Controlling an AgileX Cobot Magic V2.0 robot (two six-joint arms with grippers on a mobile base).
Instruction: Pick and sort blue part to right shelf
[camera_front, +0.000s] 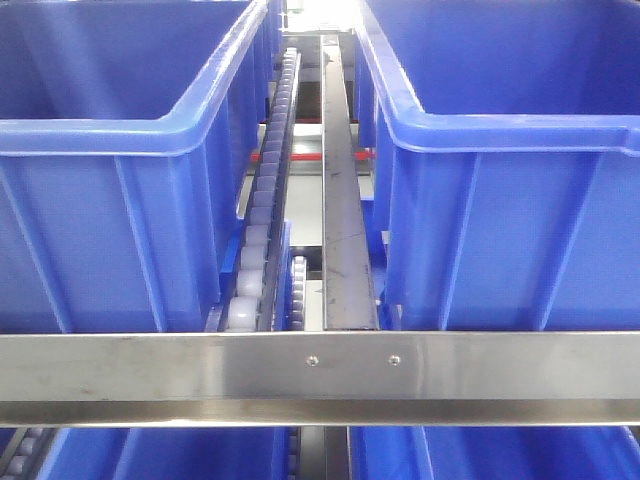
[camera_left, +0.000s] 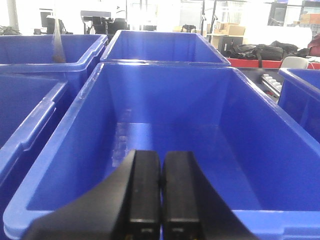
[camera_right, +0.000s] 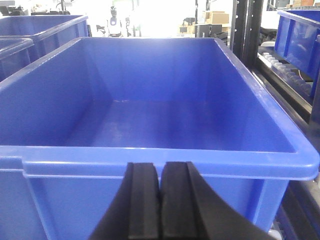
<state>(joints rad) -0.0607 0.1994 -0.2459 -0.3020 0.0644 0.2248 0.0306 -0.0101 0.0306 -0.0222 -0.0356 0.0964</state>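
Note:
The blue part is out of view in every frame. The right shelf (camera_front: 320, 375) fills the front view: a steel crossbar, a white roller track (camera_front: 262, 215) and large blue bins on both sides. My left gripper (camera_left: 161, 160) is shut with nothing between its black fingers, hovering above the near rim of an empty blue bin (camera_left: 170, 125). My right gripper (camera_right: 161, 172) is shut and empty too, held just in front of the near wall of another empty blue bin (camera_right: 160, 155). Neither gripper appears in the front view.
A steel rail (camera_front: 343, 200) runs between the left bin (camera_front: 110, 130) and right bin (camera_front: 520, 140). More bins sit on the tier below (camera_front: 180, 455). Black perforated uprights (camera_right: 247, 30) and rollers (camera_right: 282, 67) stand right of the right gripper's bin. Neighbouring bins (camera_left: 30, 115) crowd the left gripper's left.

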